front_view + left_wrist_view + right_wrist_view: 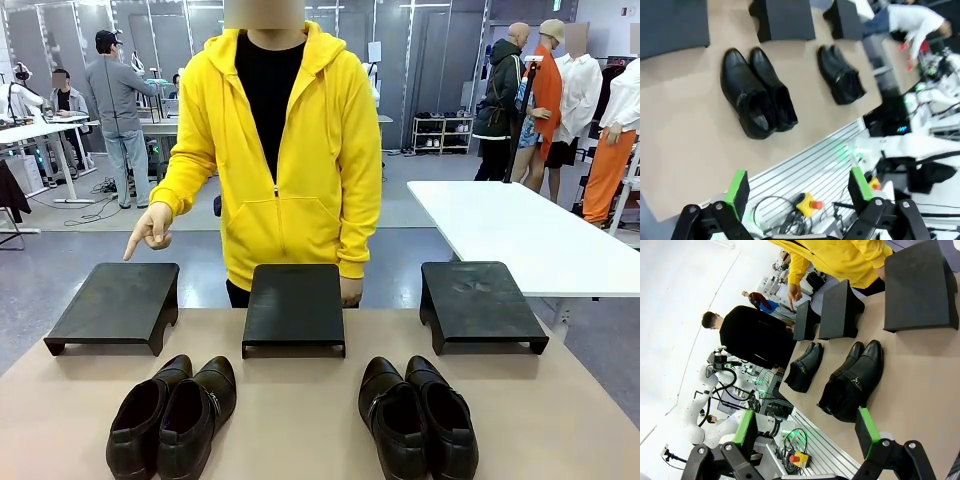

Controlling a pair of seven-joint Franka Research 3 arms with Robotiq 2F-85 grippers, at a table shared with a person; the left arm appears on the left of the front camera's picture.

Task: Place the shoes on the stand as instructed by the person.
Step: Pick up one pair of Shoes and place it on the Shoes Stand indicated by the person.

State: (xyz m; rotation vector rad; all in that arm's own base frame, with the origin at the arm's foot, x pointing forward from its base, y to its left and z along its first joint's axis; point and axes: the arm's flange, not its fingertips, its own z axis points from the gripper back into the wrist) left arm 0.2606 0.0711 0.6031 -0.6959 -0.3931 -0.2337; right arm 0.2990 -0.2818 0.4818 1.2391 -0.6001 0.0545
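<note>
as the person's hand (150,228) points at the left-frame stand (115,300), the lower-left shoes (175,415) lie toes toward it, nearest the left gripper (797,182), spread empty like the right gripper (807,427).

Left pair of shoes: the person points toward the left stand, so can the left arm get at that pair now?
Probably yes: the left gripper hangs open on the near side of the table, with nothing between it and the left pair of shoes.

Glossy leather shoes (172,415) sit by matt black stands (293,305) on smooth tabletop (300,430).
</note>
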